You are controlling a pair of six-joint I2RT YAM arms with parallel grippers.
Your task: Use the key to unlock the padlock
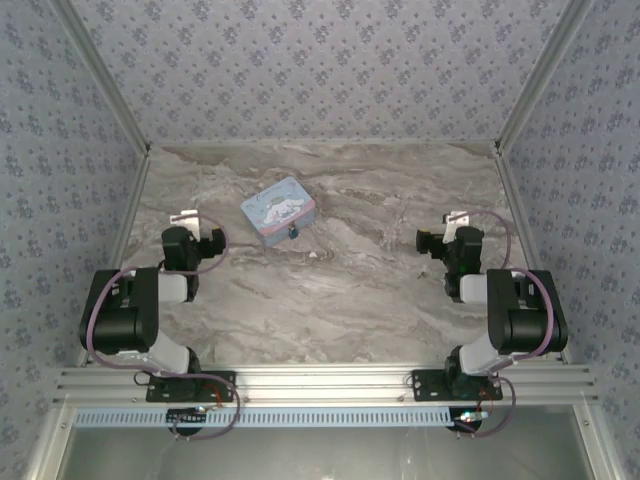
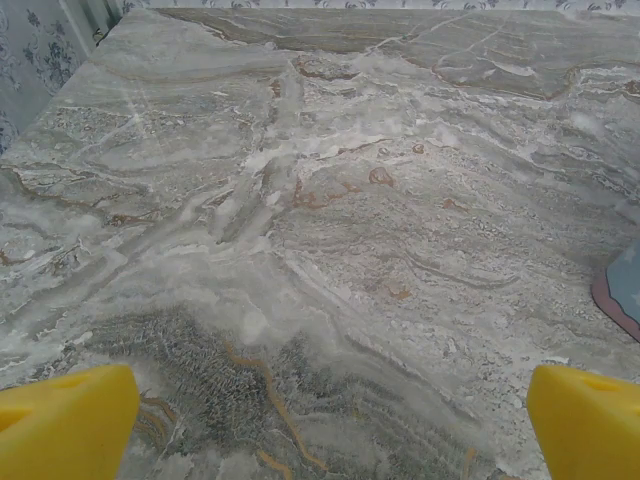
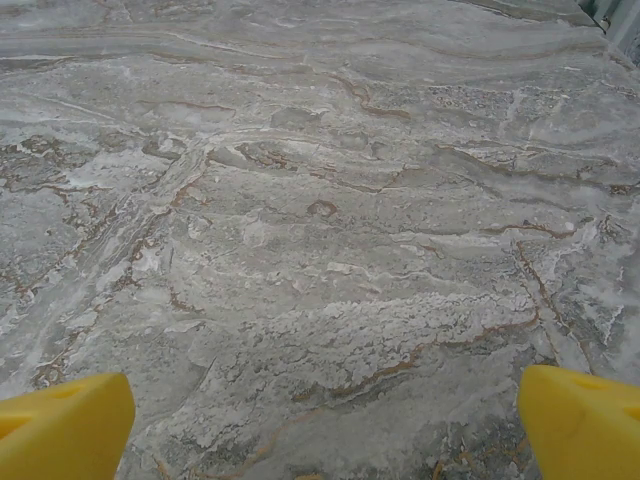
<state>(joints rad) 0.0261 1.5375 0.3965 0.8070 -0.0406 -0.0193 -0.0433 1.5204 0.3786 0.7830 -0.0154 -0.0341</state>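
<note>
— Two claws spread wide, empty: left gripper (image 2: 320, 425) and right gripper (image 3: 320, 430), yellow fingertips (image 2: 60, 420) low over the marble table (image 1: 350, 290).
— The padlock (image 1: 292, 232)?
— Tiny, teal, at the near side of the tin box (image 1: 279, 210), between the arms. Lid shut, contents hidden.
— Wrist cameras?
— Left wrist catches the tin's corner; from above, its whole cartoon lid.

Two matching black-and-white arms
The left arm (image 1: 130, 310) at 7 o'clock and the right arm (image 1: 520, 310) at 5 o'clock had boxy black joints, white links and looping purple cables (image 1: 90, 325); the left gripper (image 2: 325, 420) and right gripper (image 3: 320, 420) had yellow fingertips (image 2: 60, 420).
</note>
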